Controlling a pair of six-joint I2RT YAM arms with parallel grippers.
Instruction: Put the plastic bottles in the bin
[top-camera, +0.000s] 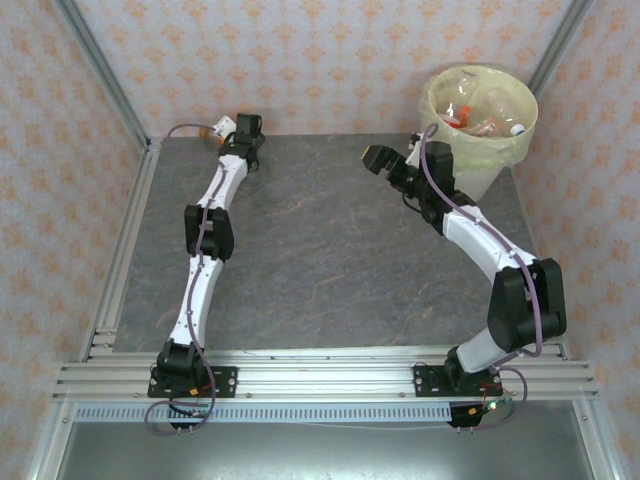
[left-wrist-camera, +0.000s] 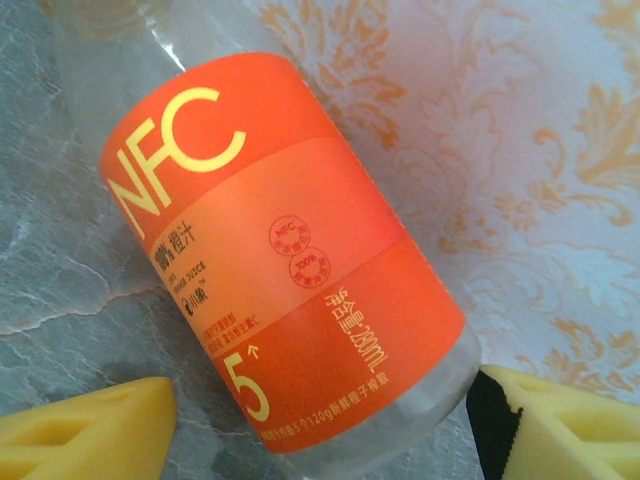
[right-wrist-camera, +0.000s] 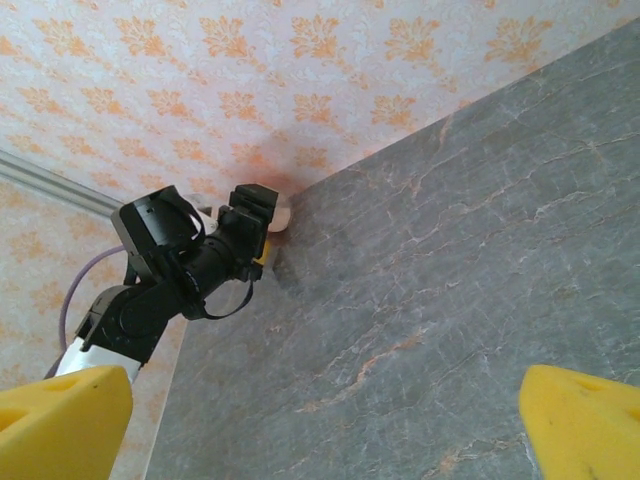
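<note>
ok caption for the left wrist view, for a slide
Left gripper with its fingers either side of an orange-labelled plastic bottle on the grey table by the wallpapered wall

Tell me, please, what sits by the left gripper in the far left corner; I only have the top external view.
Observer: A clear plastic bottle with an orange NFC label, lying on the grey stone-patterned table at the foot of the patterned wall.
Operator: Is it gripped yet?
Observer: No; the left gripper straddles its base end, and table shows between the bottle and one yellow finger.
</note>
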